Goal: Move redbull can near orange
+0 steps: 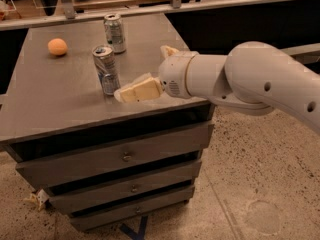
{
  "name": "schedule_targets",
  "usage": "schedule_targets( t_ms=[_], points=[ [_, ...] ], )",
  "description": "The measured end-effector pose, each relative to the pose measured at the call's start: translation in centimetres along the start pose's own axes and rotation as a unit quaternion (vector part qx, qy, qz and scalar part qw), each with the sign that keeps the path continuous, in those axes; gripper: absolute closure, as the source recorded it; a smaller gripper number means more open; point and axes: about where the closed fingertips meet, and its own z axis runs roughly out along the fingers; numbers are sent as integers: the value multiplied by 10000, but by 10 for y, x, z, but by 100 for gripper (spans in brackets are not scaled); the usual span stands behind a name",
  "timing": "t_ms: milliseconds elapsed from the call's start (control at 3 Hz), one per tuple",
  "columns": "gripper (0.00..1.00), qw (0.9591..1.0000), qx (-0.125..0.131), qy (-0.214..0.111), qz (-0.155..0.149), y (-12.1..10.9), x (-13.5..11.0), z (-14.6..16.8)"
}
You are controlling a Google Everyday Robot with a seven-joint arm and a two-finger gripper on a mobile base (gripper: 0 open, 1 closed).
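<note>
silver-blue redbull can [106, 70] just beside open cream pincer [144, 73], orange [57, 47] well apart across grey tabletop [50, 101]

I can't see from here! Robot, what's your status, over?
Tool low beside tall slim silver-and-blue can. Can upright, apart from small round orange fruit. Nothing between them.

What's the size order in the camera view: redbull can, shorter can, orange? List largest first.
1. redbull can, also nearest the camera.
2. shorter can, farther back, so that gap is unsure.
3. orange.
The gripper sits beside the redbull can.
</note>
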Motion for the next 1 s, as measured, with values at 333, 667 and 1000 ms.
schedule_targets(
  t_ms=[333,667,1000],
  points=[
    [0,9999,107,-57,-101,6,7,15],
    [0,9997,149,-185,-12,4,11,37],
    [0,9994,85,-310,145,1,13,58]
  ],
)
